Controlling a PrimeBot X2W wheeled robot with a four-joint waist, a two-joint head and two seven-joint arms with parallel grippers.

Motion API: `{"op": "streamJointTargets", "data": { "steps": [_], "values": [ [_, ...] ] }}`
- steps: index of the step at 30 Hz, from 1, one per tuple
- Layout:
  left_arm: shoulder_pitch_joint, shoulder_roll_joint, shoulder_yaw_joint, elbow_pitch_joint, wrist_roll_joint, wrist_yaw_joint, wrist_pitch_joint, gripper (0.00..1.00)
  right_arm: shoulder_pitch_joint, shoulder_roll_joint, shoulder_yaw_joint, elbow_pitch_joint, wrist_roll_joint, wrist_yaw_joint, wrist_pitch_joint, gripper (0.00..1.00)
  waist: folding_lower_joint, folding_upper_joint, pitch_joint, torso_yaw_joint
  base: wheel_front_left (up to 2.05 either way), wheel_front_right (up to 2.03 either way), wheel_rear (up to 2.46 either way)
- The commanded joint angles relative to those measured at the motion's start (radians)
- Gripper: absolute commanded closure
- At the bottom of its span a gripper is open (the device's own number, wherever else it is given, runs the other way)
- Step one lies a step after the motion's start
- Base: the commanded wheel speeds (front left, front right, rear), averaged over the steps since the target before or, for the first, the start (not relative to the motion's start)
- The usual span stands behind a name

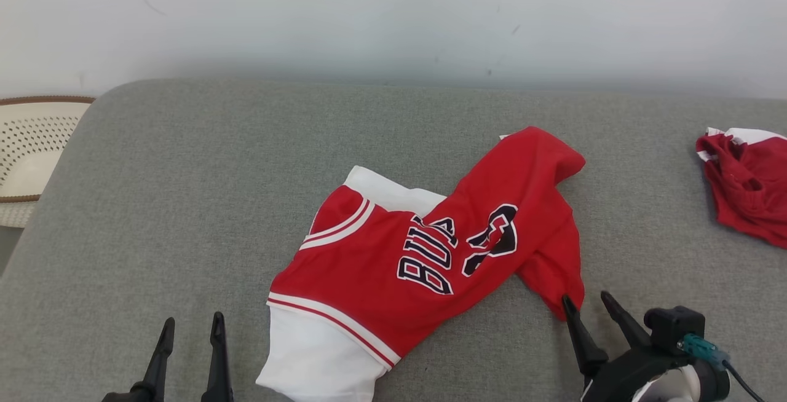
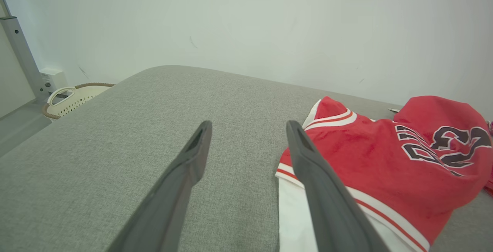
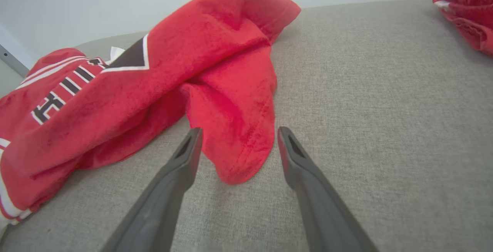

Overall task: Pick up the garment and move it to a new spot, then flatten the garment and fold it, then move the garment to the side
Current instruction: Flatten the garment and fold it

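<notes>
A red and white jersey with dark lettering [image 1: 393,254] lies crumpled and twisted in the middle of the grey cushioned surface [image 1: 184,205]. A white sleeve points toward me at the bottom. My left gripper [image 1: 190,325] stands open at the lower left, just left of the white sleeve, holding nothing. In the left wrist view the jersey [image 2: 385,159] lies to the right of that gripper [image 2: 248,126]. My right gripper [image 1: 585,300] is open at the lower right. Its fingertips flank the jersey's lowest red corner [image 3: 238,155] in the right wrist view, the gripper [image 3: 238,132] not closed on the cloth.
A second red and white garment [image 1: 747,184] lies bunched at the right edge of the surface, also in the right wrist view [image 3: 468,9]. A cream perforated basket [image 1: 31,150] stands beyond the left edge. A pale wall rises behind.
</notes>
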Motion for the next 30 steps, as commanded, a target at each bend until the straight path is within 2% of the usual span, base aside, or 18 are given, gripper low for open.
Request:
{"op": "streamJointTargets", "data": {
  "steps": [1,12,13,14,15,16,23,30],
  "values": [
    [0.007,-0.001,0.002,0.0,0.002,-0.002,-0.004,0.0,0.014,0.001,-0.004,-0.002,-0.012,0.0,0.005,0.0,0.0001,0.0,0.002,0.002,0.0,0.0,0.0],
    [-0.004,-0.005,-0.003,0.002,0.006,-0.003,-0.004,0.0,0.003,0.038,-0.041,0.066,-0.03,0.0,0.027,0.0,0.0001,0.0,0.019,0.024,0.0,0.0,0.0],
    [-0.004,-0.005,-0.002,0.003,0.007,-0.004,-0.004,0.0,-0.003,0.038,-0.042,0.081,-0.03,0.0,0.029,0.21,0.0001,0.0,0.02,0.025,0.0,0.0,0.0],
    [-0.006,-0.005,-0.002,0.004,0.008,-0.004,-0.004,0.0,-0.01,0.036,-0.041,0.095,-0.034,0.0,0.027,0.46,0.0001,0.0,0.021,0.026,0.0,0.0,0.0],
    [-0.007,-0.005,-0.002,0.004,0.008,-0.004,-0.004,0.0,-0.016,0.038,-0.04,0.11,-0.038,0.0,0.023,0.62,0.0001,0.0,0.022,0.027,0.0,0.0,0.0],
    [-0.009,-0.005,-0.001,0.004,0.009,-0.005,-0.004,0.0,-0.022,0.044,-0.038,0.122,-0.046,0.0,0.015,1.0,0.0001,0.0,0.023,0.028,0.0,0.0,0.0],
    [-0.011,-0.006,0.007,0.01,0.01,-0.005,-0.004,0.0,-0.049,0.034,-0.051,0.169,-0.071,0.0,-0.036,1.0,0.0001,0.0,0.018,0.024,0.0,0.0,0.0],
    [0.016,-0.007,0.017,0.004,0.005,0.002,-0.004,0.0,-0.013,-0.014,-0.08,0.112,-0.129,0.0,-0.051,1.0,0.0001,0.0,-0.003,-0.012,0.0,0.0,0.0]
  ]
}}
